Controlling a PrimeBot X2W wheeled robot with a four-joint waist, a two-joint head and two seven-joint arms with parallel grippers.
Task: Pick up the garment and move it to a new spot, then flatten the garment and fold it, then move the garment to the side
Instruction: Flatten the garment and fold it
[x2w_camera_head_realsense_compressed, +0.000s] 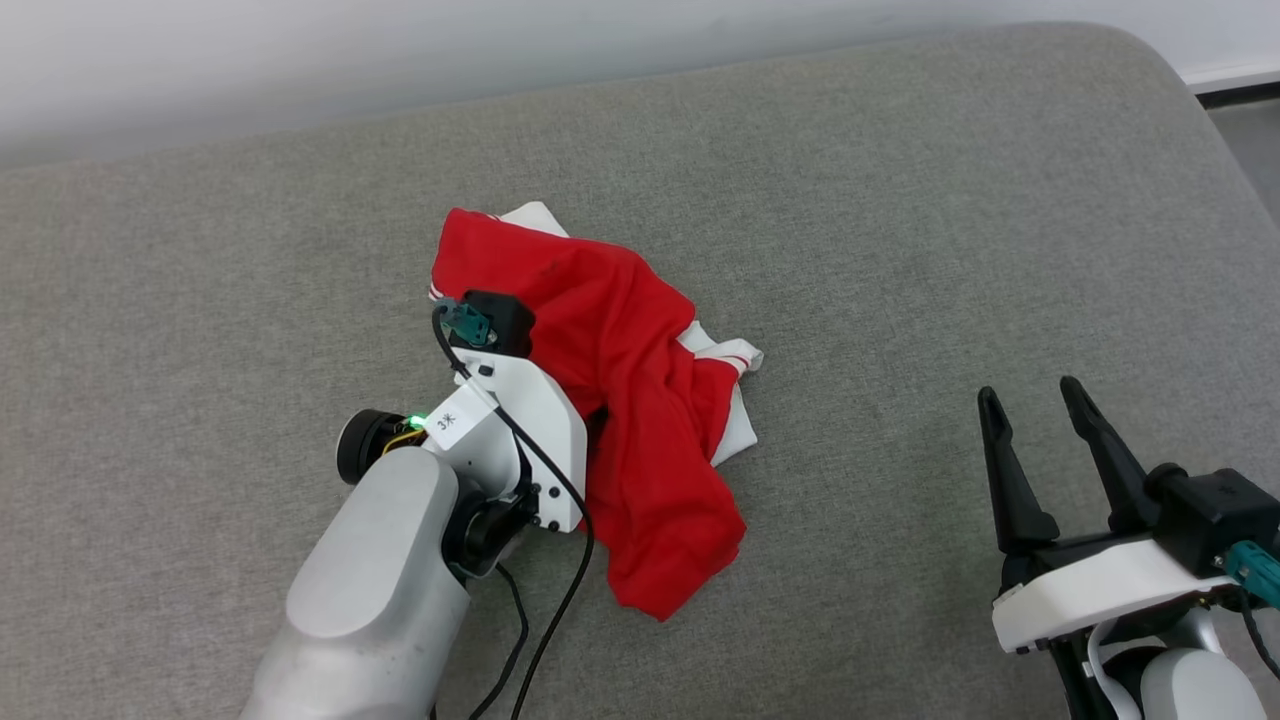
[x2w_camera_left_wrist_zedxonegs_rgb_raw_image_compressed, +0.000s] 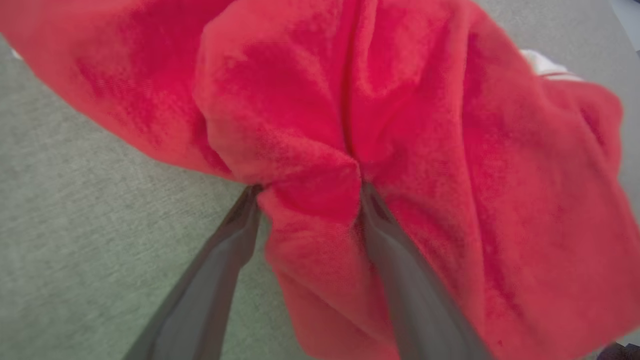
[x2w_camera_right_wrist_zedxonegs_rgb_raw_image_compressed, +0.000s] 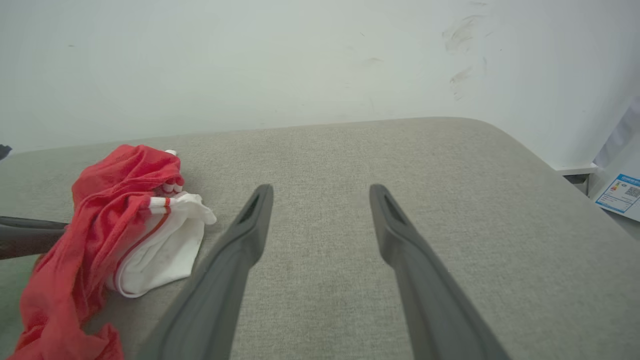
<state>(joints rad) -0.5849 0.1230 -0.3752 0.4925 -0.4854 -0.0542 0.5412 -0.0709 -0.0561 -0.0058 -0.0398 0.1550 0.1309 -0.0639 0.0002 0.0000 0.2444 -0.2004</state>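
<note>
While the left gripper (x2w_camera_left_wrist_zedxonegs_rgb_raw_image_compressed: 310, 189) holds its two dark fingers (x2w_camera_left_wrist_zedxonegs_rgb_raw_image_compressed: 215, 280) wide apart, a thick fold of the red jersey T-shirt (x2w_camera_left_wrist_zedxonegs_rgb_raw_image_compressed: 450, 150) sits between them and touches the inner face of each near its tip; the gripper is open, not pinched together on the cloth. Ahead of this gripper and off to its right the crumpled shirt bulges up, and bare grey upholstered cushion (x2w_camera_left_wrist_zedxonegs_rgb_raw_image_compressed: 75, 225) shows to its left. Seen from the head view, that gripper's own white housing hides its fingers, with a white sleeve (x2w_camera_head_realsense_compressed: 735, 365) edged in red-white striped trim poking out on the heap's far side from it. The right gripper (x2w_camera_head_realsense_compressed: 1030, 390) is open and empty over bare cushion (x2w_camera_head_realsense_compressed: 900, 250), fingers spread, with the shirt (x2w_camera_right_wrist_zedxonegs_rgb_raw_image_compressed: 100, 215) lying well apart to its left
</note>
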